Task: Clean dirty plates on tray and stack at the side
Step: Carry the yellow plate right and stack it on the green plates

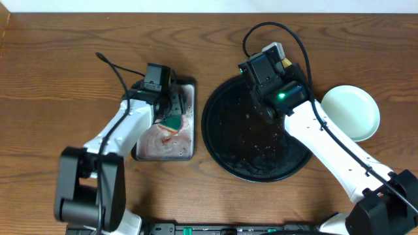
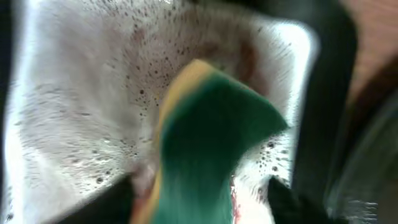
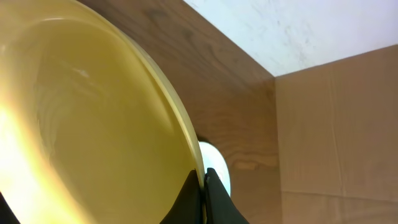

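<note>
Near the table's right edge, one white plate; right end effector pinches one yellow plate; left end effector grips one sponge.

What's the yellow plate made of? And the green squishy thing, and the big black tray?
The yellow plate looks like glazed ceramic or hard plastic: smooth, softly shiny; I can't tell which. The sponge looks like foam, yellow with a matte green scrubbing layer. The black tray looks like glossy plastic or lacquer, catching bright glints.
</note>
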Tool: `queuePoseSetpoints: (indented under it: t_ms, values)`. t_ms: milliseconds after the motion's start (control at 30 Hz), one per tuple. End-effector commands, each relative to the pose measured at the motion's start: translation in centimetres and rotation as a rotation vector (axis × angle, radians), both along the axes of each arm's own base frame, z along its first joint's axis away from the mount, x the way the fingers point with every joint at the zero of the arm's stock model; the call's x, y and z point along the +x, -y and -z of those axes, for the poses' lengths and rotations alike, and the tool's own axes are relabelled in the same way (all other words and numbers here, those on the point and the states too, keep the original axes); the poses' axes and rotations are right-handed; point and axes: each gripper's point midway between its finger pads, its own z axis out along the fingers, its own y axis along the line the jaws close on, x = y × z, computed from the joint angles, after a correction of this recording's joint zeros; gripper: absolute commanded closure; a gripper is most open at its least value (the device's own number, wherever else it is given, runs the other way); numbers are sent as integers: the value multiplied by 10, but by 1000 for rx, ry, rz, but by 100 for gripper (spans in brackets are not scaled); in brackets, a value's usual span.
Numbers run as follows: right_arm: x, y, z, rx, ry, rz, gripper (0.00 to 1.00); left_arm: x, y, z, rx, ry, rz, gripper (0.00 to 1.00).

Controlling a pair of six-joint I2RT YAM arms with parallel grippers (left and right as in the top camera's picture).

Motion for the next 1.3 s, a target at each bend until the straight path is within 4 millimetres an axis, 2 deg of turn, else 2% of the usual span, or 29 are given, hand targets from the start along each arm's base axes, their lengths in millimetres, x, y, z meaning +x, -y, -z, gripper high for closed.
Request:
queuePoseSetpoints:
  t_ms: [0, 100, 233, 400, 667, 767, 867, 900, 967, 1100, 1133, 1233, 1267]
  values:
    - [-3, -7, -19, -33, 35, -37, 99, -6, -2, -8, -10, -26, -36, 20]
    - [-5, -12, -29, -72, 67, -49, 99, -27, -6, 1, 9, -115, -37, 19]
    - [-10, -20, -38, -105, 74, -79, 99, -44, -10, 10, 24, -180, -37, 19]
    - [-18, -10, -65, -196, 140, -34, 99, -48, -10, 12, 26, -193, -37, 19]
    - [-23, -21, -71, -217, 136, -81, 99, -48, -10, 12, 26, -193, -37, 19]
    - [-19, -16, -70, -109, 201, -19, 99, -48, -10, 12, 26, -193, -37, 19]
    - [0, -4, -29, 245, 123, 19, 99, -48, -10, 12, 26, -193, -37, 19]
    - [2, 2, -18, 336, 90, 39, 99, -48, -10, 12, 26, -193, -37, 19]
    - [7, 30, 7, 562, 27, 151, 99, -48, -10, 12, 26, -193, -37, 19]
    - [3, 90, 29, 779, 3, 376, 99, -48, -10, 12, 26, -193, -37, 19]
    - [-3, 118, 35, 846, 4, 470, 99, -48, -10, 12, 26, -192, -37, 19]
    - [-20, 169, 52, 950, 13, 641, 99, -48, -10, 12, 26, -193, -37, 19]
    - [-31, 188, 63, 985, 16, 716, 99, -48, -10, 12, 26, -192, -37, 19]
